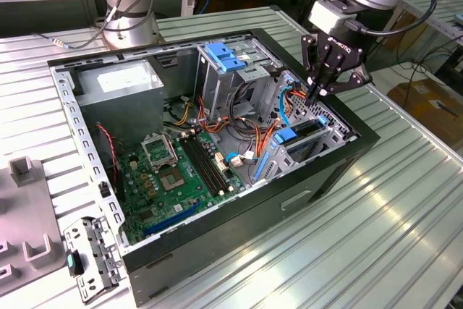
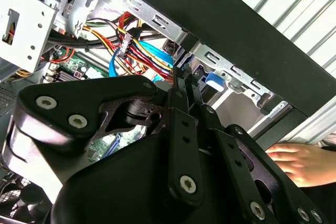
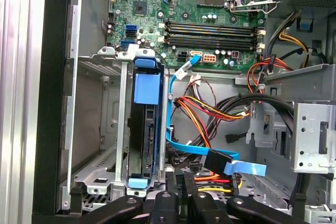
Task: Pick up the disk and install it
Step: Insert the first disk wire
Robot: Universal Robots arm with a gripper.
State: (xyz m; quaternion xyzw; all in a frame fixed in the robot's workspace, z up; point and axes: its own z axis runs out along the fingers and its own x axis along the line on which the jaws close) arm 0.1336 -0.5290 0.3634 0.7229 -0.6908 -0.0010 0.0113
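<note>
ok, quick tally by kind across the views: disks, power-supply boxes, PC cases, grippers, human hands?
disk: 1
power-supply box: 1
PC case: 1
gripper: 1
person's hand: 1
Total: 5

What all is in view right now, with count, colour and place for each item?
Computer case: one, black, open, lying on the ribbed metal table.
Disk: one, dark with blue rails, standing on edge in the drive cage near the case's front wall, beneath the gripper.
Motherboard: one, green, on the case floor.
Power supply: one, grey with white sticker, in the case's far corner at the exterior view's left.
Cables: a bundle, red, yellow, orange, black, plus blue flat ones, mid-case.
Blue latch: one, on the upper drive bay.
Person's hand: one, outside the case, in the second wrist view.
Gripper: one, black, shut, above the drive cage.
</note>
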